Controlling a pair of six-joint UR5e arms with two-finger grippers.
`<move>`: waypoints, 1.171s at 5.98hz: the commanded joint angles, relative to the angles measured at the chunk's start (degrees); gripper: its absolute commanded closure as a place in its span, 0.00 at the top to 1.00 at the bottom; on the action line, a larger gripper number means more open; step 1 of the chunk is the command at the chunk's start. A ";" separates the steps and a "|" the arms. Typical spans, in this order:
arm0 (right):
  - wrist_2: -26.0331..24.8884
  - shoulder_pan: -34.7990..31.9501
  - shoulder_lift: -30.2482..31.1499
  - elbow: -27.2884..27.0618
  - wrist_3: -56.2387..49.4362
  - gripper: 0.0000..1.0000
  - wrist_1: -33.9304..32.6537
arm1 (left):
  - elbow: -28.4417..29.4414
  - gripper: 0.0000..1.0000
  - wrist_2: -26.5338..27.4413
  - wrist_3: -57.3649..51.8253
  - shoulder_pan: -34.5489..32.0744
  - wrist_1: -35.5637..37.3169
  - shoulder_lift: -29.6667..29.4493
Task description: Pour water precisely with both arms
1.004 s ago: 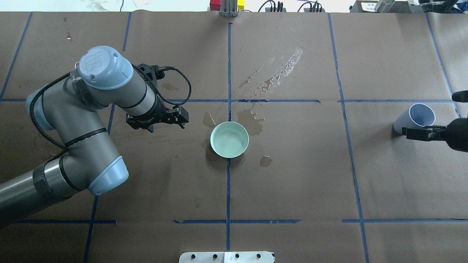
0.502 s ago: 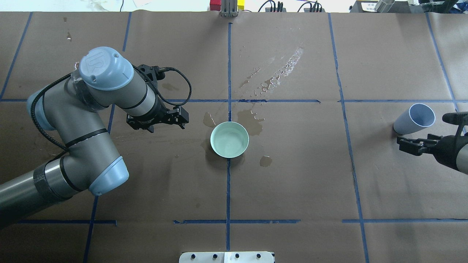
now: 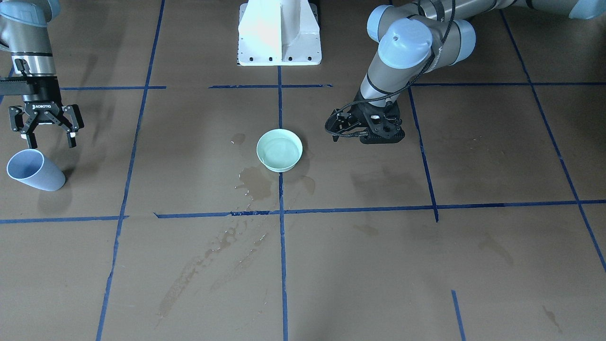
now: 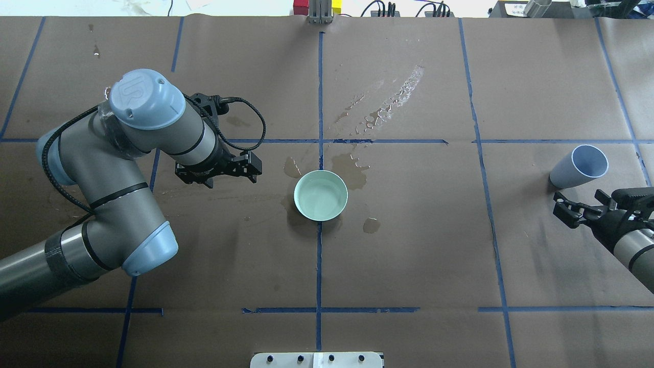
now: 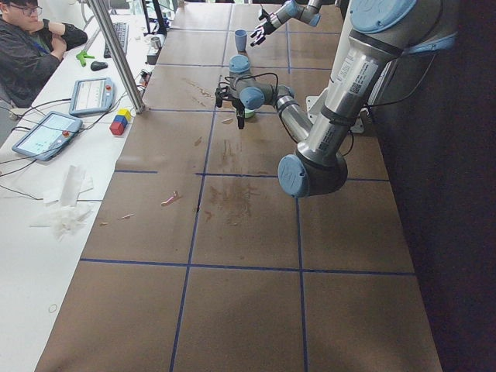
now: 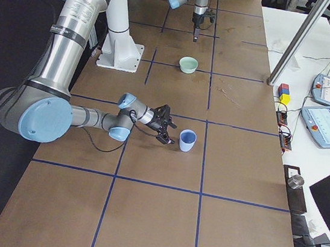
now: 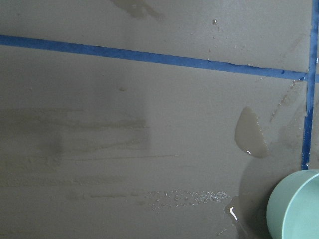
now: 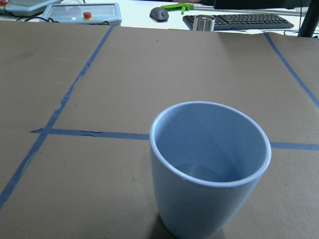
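Right, the pale blue cup [image 8: 211, 172] is standing upright and free at the far right of the brown paper surface [image 4: 409, 255]. The right gripper [image 3: 51, 141] is hanging just beside it on the robot's side, jaws spread wide, gripping nothing and not touching the cup.

Over at the centre, the mint-green bowl [image 4: 321, 195] is sitting on a blue tape line [image 4: 319, 266], a little short of where it crosses another. The water [image 4: 322, 200] is showing there as a faint sheen inside it. More of it is lying spilled around the bowl: a puddle [image 4: 351, 168] on its far side, smaller blots near it, and a glistening streak [image 4: 393, 99] further off. Whether the cup is holding any, I cannot say for sure.

The left gripper [image 4: 240, 168] is hovering low just left of the bowl without touching it. Its jaws are standing wide open.

My read is that we are sitting between pours, with nothing in hand. If another pour is coming, the right jaws will need to close squarely round the cup's wall. Then comes a level carry to the bowl and a slow tilt. With this much already on the paper, control matters, and the left arm could be steadying that bowl.
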State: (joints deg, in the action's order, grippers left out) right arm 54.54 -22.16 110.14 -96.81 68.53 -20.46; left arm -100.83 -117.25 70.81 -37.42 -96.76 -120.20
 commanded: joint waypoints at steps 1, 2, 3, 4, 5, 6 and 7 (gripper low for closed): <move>-5.91 0.18 -4.90 6.51 0.03 1.00 2.27 | -0.07 1.00 0.00 0.12 0.15 -0.01 0.06; -6.63 0.18 -6.33 7.67 -0.23 1.00 2.27 | -0.07 1.00 0.09 0.12 0.15 -0.01 0.06; -6.73 -0.08 -6.34 7.77 -0.50 1.00 2.35 | 0.02 1.00 0.09 0.12 0.24 -0.01 0.06; -8.12 -0.08 -6.25 8.03 -0.76 1.00 2.36 | -0.07 1.00 0.09 0.12 0.24 -0.01 0.06; -8.39 -0.17 -6.17 9.51 -0.67 1.00 2.88 | -0.07 1.00 0.09 0.12 0.24 -0.01 0.06; -9.01 -0.17 -6.34 10.23 -0.94 1.00 4.36 | -0.07 1.00 0.17 0.12 0.24 -0.01 0.06; -9.53 -0.52 -6.52 10.23 -0.94 1.00 4.38 | -0.07 1.00 0.09 0.12 0.32 -0.01 0.06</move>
State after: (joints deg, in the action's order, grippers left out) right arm 45.54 -22.44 103.78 -86.83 67.65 -16.46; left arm -100.90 -117.12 70.93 -37.14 -96.77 -120.15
